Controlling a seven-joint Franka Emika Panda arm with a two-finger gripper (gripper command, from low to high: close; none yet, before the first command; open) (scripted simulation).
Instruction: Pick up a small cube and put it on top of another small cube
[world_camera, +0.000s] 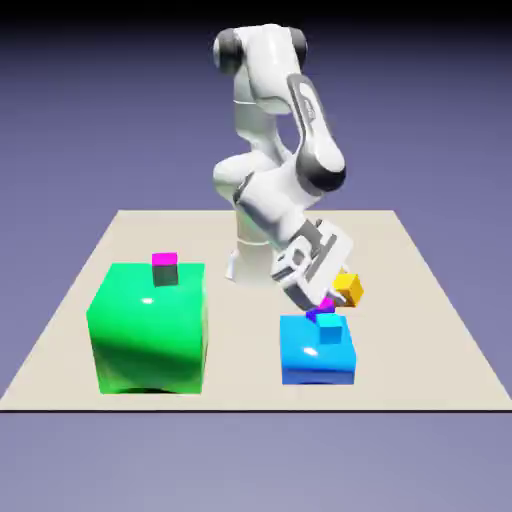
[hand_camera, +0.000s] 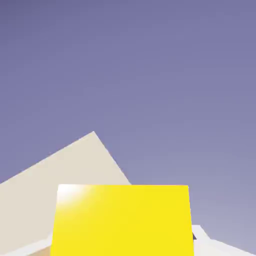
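Yellow fills the bottom of the hand view: the small cube sits large between the fingers and hides them, so the fingers themselves cannot be seen there. In the exterior view the fingers are clenched on this yellow-orange cube, which hangs in the air, clear of the tabletop. Behind the cube, the hand view shows only a beige corner of the tabletop and the plain blue-violet backdrop.

Nearest the front edge of the tabletop stand two big blocks. The blue block is toward the exterior view's right, and the green block toward the exterior view's left, well apart from it. On the blue block rests a small cyan cube, and a magenta-topped cube with purple sides is at its far edge. The held cube is just above and beside that one, toward the exterior view's right; whether they touch I cannot tell. The other small cube, with a magenta top and dark green sides, stands on the far part of the top of the green block, well apart from the held cube.

Farther back, the white arm rises from about the middle of the tabletop, folds at the elbow and comes down. The hand is tilted, pointing down and toward the exterior view's right.
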